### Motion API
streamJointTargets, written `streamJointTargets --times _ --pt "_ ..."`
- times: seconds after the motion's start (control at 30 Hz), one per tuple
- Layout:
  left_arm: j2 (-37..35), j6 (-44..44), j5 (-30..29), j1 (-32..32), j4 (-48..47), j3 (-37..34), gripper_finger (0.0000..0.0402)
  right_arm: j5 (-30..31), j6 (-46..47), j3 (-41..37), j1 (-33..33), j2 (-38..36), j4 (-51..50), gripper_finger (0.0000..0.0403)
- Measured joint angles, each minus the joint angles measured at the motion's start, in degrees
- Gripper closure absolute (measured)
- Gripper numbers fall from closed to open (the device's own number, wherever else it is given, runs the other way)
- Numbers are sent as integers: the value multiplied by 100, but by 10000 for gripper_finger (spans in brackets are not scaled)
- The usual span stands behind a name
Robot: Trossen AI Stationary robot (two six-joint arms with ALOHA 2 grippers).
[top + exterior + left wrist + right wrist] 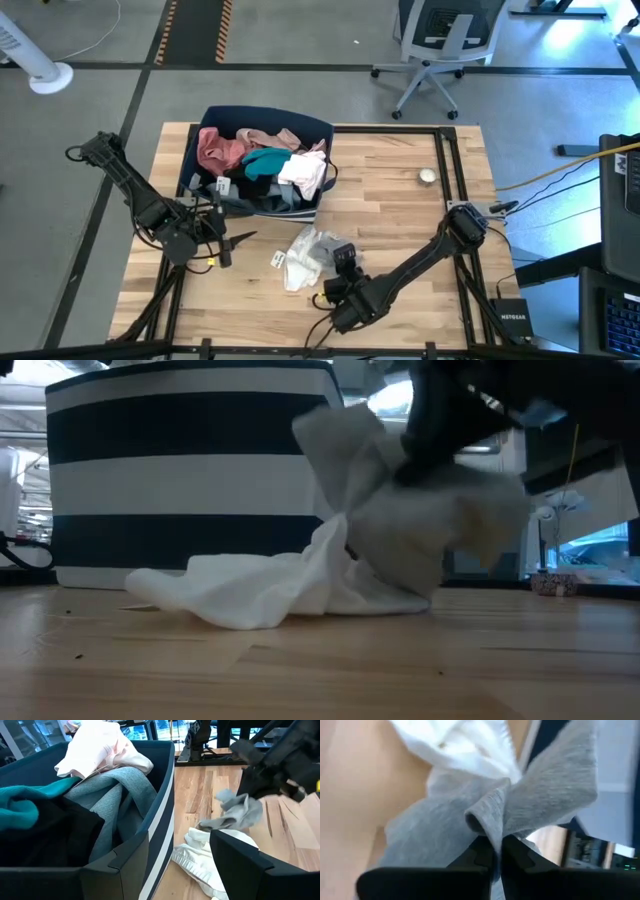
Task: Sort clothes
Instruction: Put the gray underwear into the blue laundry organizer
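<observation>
A navy bin with white stripes [205, 150] stands on the table's far left part. It holds pink [218, 150], teal [265, 160], black [248, 188], white [305, 172] and blue-grey [117, 795] pieces. A white garment [298, 268] lies flat on the table near the bin; it also shows in the low view [270, 585]. My right gripper [338, 258] is shut on a small grey piece [530, 795] just above it. My left gripper [228, 245] is open and empty at the bin's near side. My right gripper pinches a bunched fold [487, 822] of the grey piece between its two fingers, several layers gathered. The fingers come slanting down from the table's near right. The piece [420, 530] hangs around and below the fingers, its lower end [395, 585] down at the white garment.
A small round object [427, 176] lies at the table's far right. A black frame rail [445, 170] runs along the right side. An office chair [440, 40] stands beyond the far edge. Bare wood lies between the bin and the rail.
</observation>
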Motion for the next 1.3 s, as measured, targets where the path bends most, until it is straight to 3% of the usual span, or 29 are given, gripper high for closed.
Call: streamJointTargets --times 0.23,0.67,1.07,1.3 --pt "1 0 2 0 -1 0 194 536 -180 988 -5 0 -1038 391" --pt "2 0 2 -1 0 0 194 1451 -2129 3397 -98 -2 -1538 385" --pt "2 27 0 0 -16 0 194 1738 -4693 3177 -1136 -971 640 382" --pt "2 33 0 -1 -17 0 194 508 -5855 3174 -2351 -1053 2261 382"
